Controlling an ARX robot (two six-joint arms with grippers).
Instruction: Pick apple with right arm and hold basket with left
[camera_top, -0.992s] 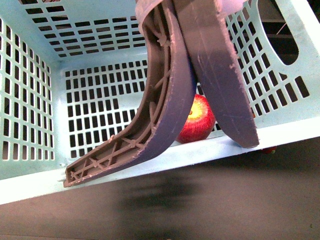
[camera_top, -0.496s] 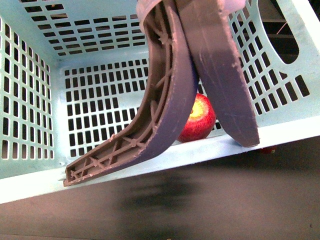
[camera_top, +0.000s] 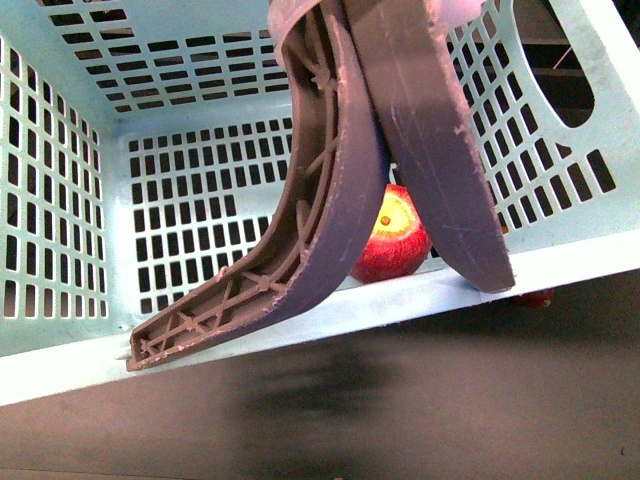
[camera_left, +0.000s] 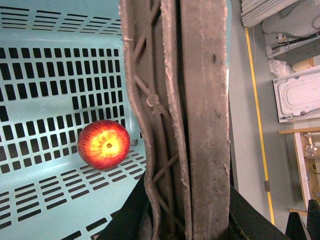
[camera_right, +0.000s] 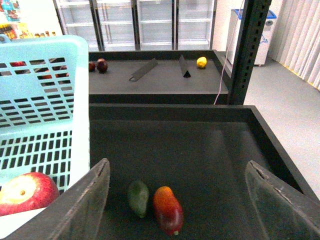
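The turquoise basket (camera_top: 60, 200) fills the front view, tilted, with its two brown-grey handles (camera_top: 335, 200) pressed together. In the left wrist view my left gripper (camera_left: 187, 220) is shut on both handles (camera_left: 192, 115). The apple (camera_top: 395, 240), red with a yellow patch, lies on the basket floor behind the handles; it shows as well in the left wrist view, apple (camera_left: 104, 144). My right gripper (camera_right: 180, 195) stands open outside the basket (camera_right: 45, 100), over a dark tray. The apple (camera_right: 25, 195) sits beyond one of its fingers (camera_right: 87, 205), inside the basket.
A green avocado (camera_right: 138, 198) and a red-orange mango (camera_right: 167, 210) lie on the dark tray (camera_right: 200, 145) under the open right gripper. Behind is a dark shelf with a yellow fruit (camera_right: 201, 62) and dark red fruits (camera_right: 101, 65). A black post (camera_right: 250, 50) stands beside the tray.
The basket handles have shifted slightly to the left. The apple has turned a little, so its stem dimple now shows.
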